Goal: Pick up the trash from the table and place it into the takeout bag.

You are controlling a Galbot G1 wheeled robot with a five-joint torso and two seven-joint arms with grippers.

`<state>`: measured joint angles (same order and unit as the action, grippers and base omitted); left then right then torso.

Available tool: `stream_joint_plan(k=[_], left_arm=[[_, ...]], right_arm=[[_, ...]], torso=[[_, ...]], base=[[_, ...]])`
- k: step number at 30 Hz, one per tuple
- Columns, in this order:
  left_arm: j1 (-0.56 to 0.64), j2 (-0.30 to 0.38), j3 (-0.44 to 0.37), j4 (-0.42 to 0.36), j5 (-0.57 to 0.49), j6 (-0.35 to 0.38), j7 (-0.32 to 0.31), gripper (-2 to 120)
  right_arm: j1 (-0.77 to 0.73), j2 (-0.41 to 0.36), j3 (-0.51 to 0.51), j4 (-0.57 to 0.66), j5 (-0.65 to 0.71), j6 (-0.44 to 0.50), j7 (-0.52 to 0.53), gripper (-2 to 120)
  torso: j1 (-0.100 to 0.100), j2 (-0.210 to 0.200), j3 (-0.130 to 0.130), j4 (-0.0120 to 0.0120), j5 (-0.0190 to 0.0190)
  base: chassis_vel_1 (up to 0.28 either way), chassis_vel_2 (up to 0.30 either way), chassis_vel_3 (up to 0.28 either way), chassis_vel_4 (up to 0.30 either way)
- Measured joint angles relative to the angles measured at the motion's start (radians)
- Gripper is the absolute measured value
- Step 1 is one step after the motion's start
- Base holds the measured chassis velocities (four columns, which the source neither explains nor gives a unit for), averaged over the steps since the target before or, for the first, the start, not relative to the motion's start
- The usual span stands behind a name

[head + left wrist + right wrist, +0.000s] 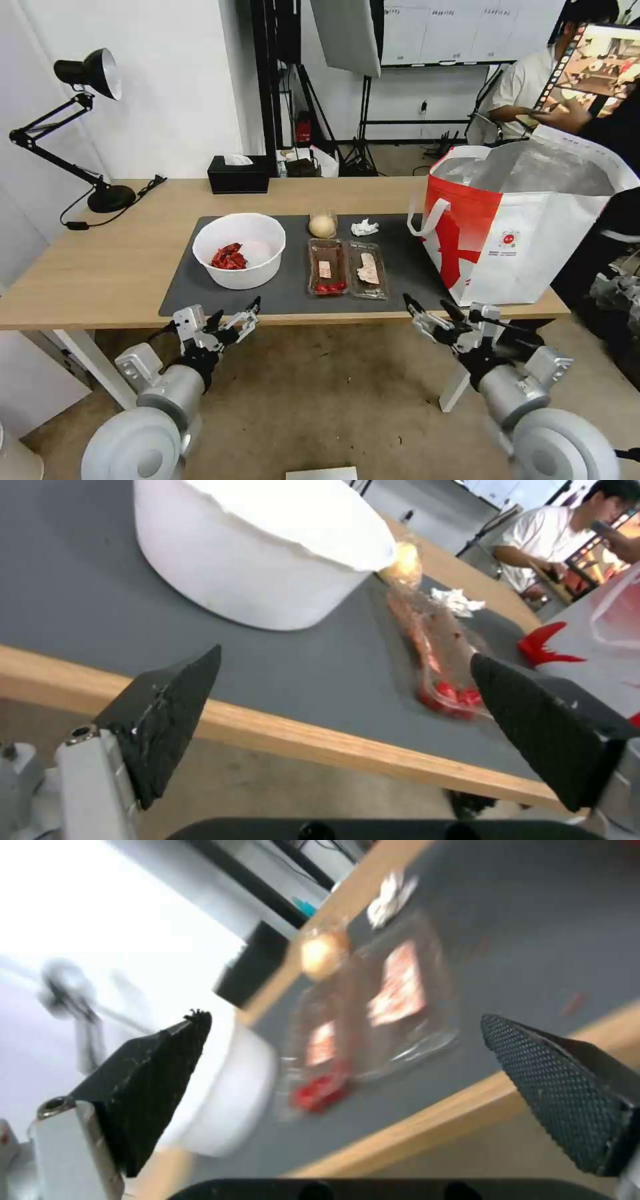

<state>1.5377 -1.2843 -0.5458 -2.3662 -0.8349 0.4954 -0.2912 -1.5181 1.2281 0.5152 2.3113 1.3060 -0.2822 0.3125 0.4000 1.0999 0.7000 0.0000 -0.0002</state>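
Here, both my tools wait above the worktop (120,267) edge.
Left tool (235,319) and right tool (427,312) gape apart, empty; bowl (239,250), tray (347,268), cup (323,224), tissue (364,228) lie beside the bag (533,227).

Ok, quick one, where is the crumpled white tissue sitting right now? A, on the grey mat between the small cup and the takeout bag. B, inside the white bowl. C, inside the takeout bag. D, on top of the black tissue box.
A: the crumpled white tissue lies on the grey mat, just right of the small cup and left of the takeout bag.
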Motion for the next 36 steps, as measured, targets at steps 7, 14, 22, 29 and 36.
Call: stream_joint_plan(k=[7,14,22,29,36], left_arm=[[0.017,0.007,-0.011,0.012,0.075,-0.031,0.039,100],[0.029,0.015,-0.024,0.018,0.137,-0.054,0.072,100],[0.092,-0.002,-0.030,0.079,0.396,-0.211,0.190,100],[0.120,-0.019,-0.030,0.094,0.448,-0.254,0.214,100],[0.145,-0.029,-0.034,0.099,0.454,-0.278,0.216,100]], right_arm=[[0.049,0.112,-0.091,-0.052,0.243,0.084,0.101,100],[0.103,0.184,-0.159,-0.100,0.239,0.125,0.101,100],[0.174,0.195,-0.182,-0.146,0.233,0.157,0.158,100],[0.186,0.198,-0.181,-0.153,0.240,0.159,0.179,100],[0.201,0.205,-0.187,-0.163,0.241,0.161,0.195,100]], torso=[[0.000,0.000,0.000,0.0000,-0.0001],[0.000,0.000,0.000,0.0000,0.0000],[0.000,0.000,0.000,0.0000,0.0001],[0.000,0.000,0.000,0.0000,0.0002],[0.000,0.000,0.000,0.0000,0.0002]], base=[[0.000,0.000,0.000,0.000],[0.000,0.000,0.000,0.000],[0.000,0.000,0.000,0.000],[0.000,0.000,0.000,0.000],[0.000,0.000,0.000,0.000]])
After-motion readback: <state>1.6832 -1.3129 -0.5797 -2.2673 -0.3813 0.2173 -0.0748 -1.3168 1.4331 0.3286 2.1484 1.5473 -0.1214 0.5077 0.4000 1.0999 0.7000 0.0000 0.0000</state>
